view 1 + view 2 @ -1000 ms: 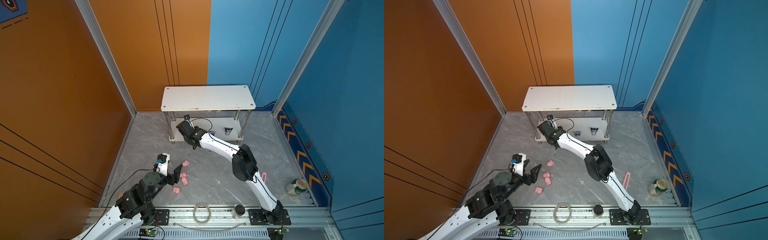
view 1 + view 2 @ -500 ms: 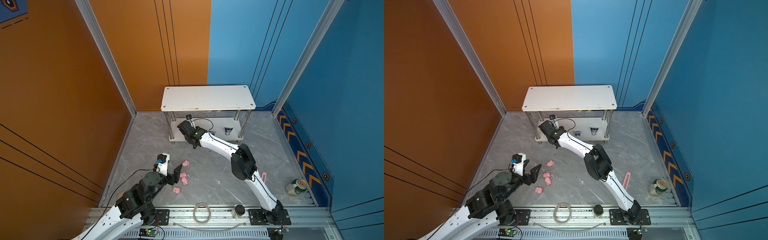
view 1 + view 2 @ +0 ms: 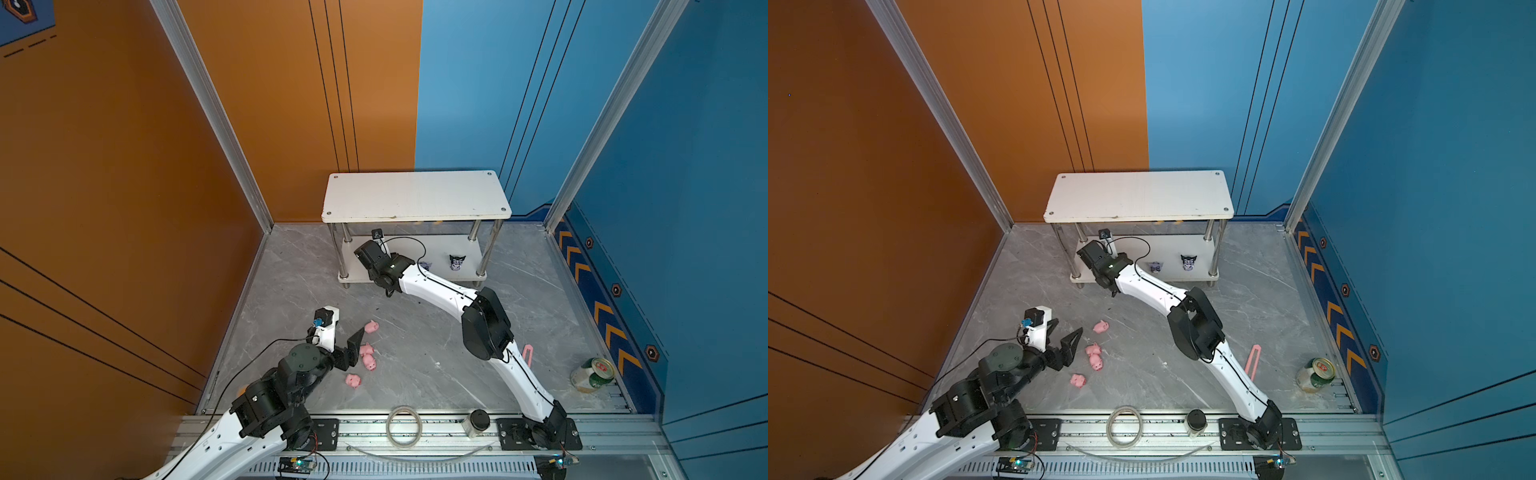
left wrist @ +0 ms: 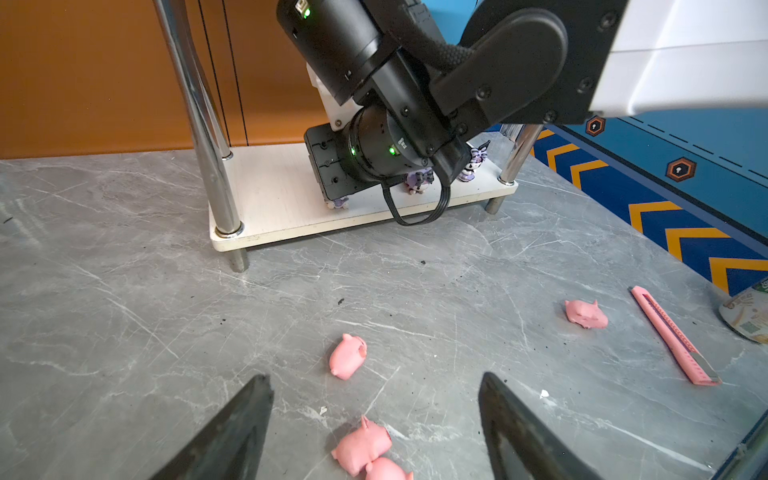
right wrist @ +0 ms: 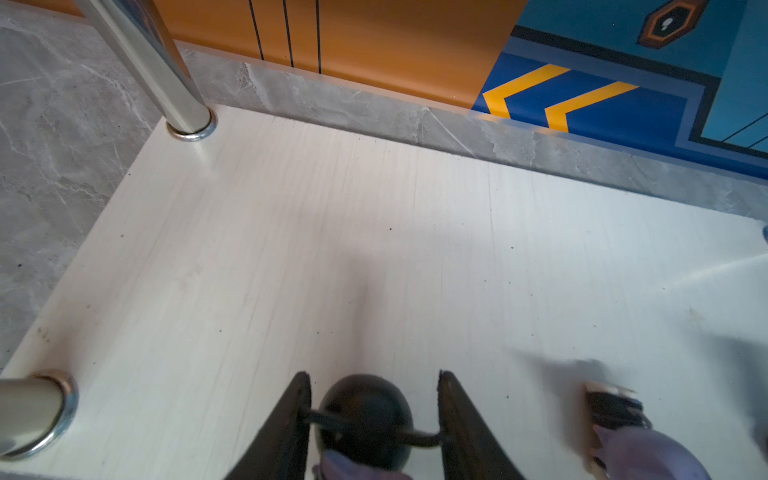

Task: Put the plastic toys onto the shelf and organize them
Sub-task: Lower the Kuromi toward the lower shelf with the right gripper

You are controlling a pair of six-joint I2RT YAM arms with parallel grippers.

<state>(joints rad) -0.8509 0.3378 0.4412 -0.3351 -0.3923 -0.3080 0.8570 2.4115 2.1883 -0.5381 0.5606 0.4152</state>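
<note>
Firstly, one black-eared figure stood upright, long axis vertical, ears spanning finger to finger, on the left part of the shelf's lower board. Right gripper was closed partway on its head. Left gripper gaped wide and empty above pink pigs lying on the floor.

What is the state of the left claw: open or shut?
Open. The left claw shows both fingers far apart, nothing gripped; a pink pig lies loose on the floor.
</note>
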